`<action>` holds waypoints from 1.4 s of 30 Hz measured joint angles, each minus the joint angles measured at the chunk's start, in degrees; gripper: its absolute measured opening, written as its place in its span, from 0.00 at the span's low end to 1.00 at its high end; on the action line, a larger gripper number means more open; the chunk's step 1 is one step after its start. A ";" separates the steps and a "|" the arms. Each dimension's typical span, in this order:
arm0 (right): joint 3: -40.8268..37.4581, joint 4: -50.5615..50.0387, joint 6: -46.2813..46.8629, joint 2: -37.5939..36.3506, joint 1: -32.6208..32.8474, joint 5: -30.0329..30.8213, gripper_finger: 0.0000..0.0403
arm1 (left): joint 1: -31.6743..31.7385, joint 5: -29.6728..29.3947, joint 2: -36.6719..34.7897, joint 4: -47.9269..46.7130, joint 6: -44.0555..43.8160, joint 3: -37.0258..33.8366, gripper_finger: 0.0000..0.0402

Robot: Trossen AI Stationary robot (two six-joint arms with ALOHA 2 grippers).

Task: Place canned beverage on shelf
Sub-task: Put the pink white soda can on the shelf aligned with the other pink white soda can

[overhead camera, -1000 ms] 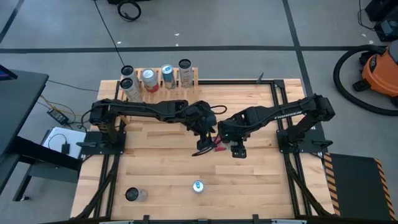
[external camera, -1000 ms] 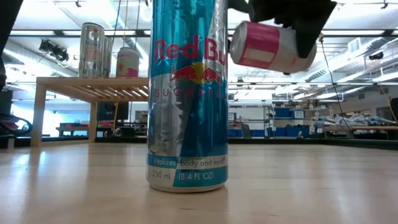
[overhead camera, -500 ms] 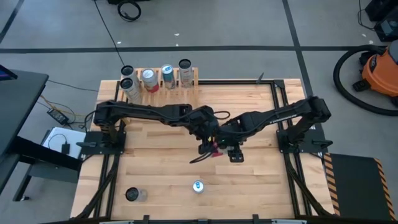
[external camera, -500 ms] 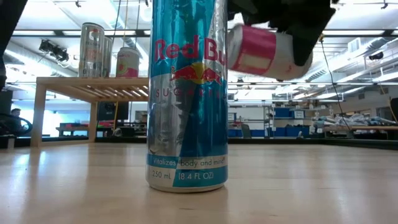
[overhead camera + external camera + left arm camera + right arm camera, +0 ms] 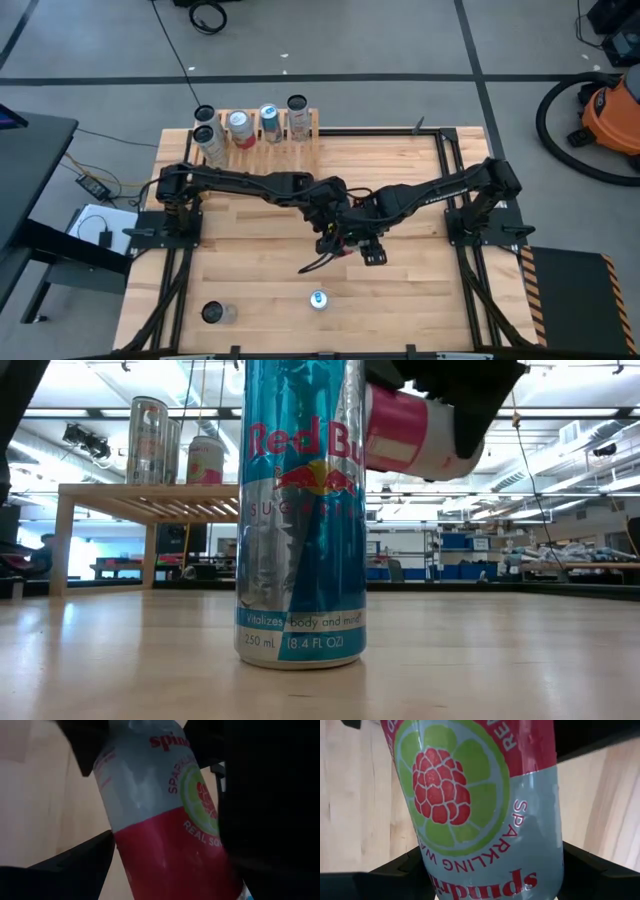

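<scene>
A pink-and-white canned beverage (image 5: 415,438) hangs on its side above the middle of the table, with my right gripper (image 5: 366,244) shut on it. My left gripper (image 5: 334,240) is open and has come up against it from the left. Its fingers (image 5: 85,865) stand on either side of the can's pink half (image 5: 170,850). The shelf (image 5: 262,137) stands at the far left edge with several cans upright on its slats. A blue-and-silver can (image 5: 300,510) stands upright near the table's near edge. My right gripper pinches the can's white half (image 5: 540,835) between its two fingers, which point down from above and lie across the can. The can is lifted clear of the table, lying nearly level with its pink end toward the table's left. Whether my left gripper's fingers touch the can, I cannot tell.
The blue-and-silver can (image 5: 318,299) stands just nearward of the grippers. Another can (image 5: 215,313) sits at the near left corner. Bare planks (image 5: 420,290) lie to the right and between the arms and the shelf.
My right gripper has carried the can toward the table's left, and the can has tipped a little, pink end up. My left gripper has come down toward the near edge and closed in on the can's pink end, fingers still wide.
</scene>
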 joint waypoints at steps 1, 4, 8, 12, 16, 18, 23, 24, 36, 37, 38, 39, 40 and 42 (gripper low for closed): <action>0.15 0.04 -0.41 0.19 0.09 -0.01 0.75 | -0.09 0.40 -0.01 0.06 -0.17 0.00 0.97; 0.33 0.33 -1.30 0.86 0.10 0.06 0.75 | -0.29 0.98 -0.01 -0.43 -1.34 -0.02 0.97; 0.33 0.37 -1.80 1.58 0.07 2.32 0.75 | -0.18 0.90 0.01 -1.85 -1.82 -0.04 0.97; 0.33 0.38 -2.67 1.66 0.19 4.09 0.75 | 0.05 1.17 0.01 -1.97 -3.43 -0.07 0.97; 0.33 0.43 -4.23 1.67 0.51 6.14 0.75 | 0.09 1.18 0.01 -2.19 -3.44 -0.07 0.97; 0.31 0.66 -5.05 1.63 0.68 6.48 0.75 | 0.06 1.24 0.01 -2.10 -3.12 -0.07 0.97; 0.31 1.22 -5.22 1.61 0.94 7.36 0.75 | -0.26 1.26 0.01 -2.05 -2.23 -0.07 0.97; 0.31 1.22 -5.22 1.61 1.04 7.45 0.75 | -0.26 1.24 0.01 -2.05 -2.20 -0.07 0.97; 0.31 1.58 -5.08 1.58 1.10 7.14 0.77 | -0.63 1.76 0.01 -2.51 -2.47 -0.07 0.86; 0.31 1.62 -5.00 1.58 1.10 7.13 0.77 | -0.63 1.76 0.01 -2.70 -2.62 -0.07 0.84; 0.31 1.63 -5.00 1.58 1.10 7.09 0.77 | -0.62 1.77 0.01 -2.83 -2.75 -0.07 0.82; 0.31 1.64 -4.97 1.58 1.10 7.05 0.77 | -0.60 1.76 0.01 -2.94 -2.77 -0.07 0.80; 0.30 1.65 -4.95 1.56 1.10 7.05 0.77 | -0.56 1.76 0.01 -3.03 -2.72 -0.07 0.79; 0.31 1.67 -4.97 1.50 1.08 6.43 0.77 | -0.56 1.86 0.01 -3.16 -2.60 -0.07 0.77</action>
